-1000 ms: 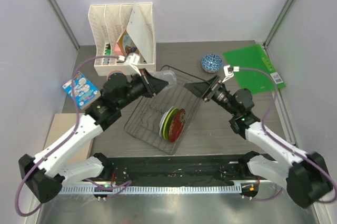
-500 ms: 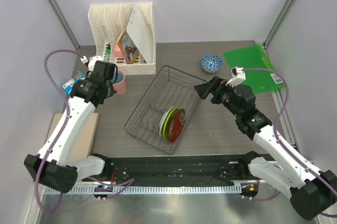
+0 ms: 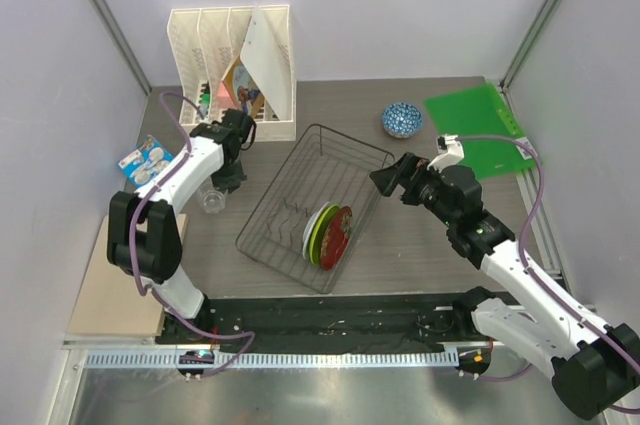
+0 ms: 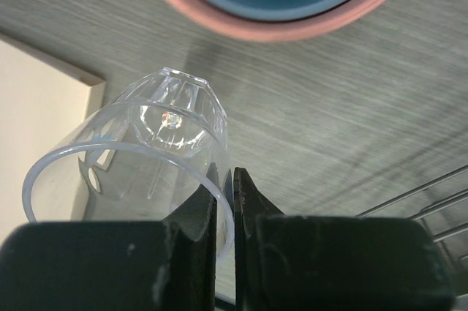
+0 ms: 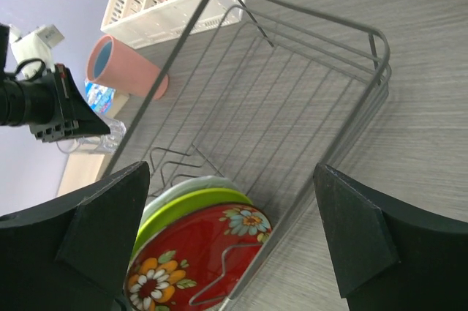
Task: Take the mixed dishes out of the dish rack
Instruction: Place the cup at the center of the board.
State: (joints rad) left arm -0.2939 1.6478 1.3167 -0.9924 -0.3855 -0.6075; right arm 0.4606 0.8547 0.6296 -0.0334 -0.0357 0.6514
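The left gripper (image 4: pixel 225 205) is clamped on the clear glass tumbler (image 4: pixel 157 124) at its rim. The right gripper (image 3: pixel 387 176) is spread wide and empty at the dish rack (image 3: pixel 310 177).

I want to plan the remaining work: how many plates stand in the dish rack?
3, on edge together at the dish rack's near end: white plate leftmost, green-rimmed plate in the middle, red patterned plate rightmost. Another plate could be hidden between them.
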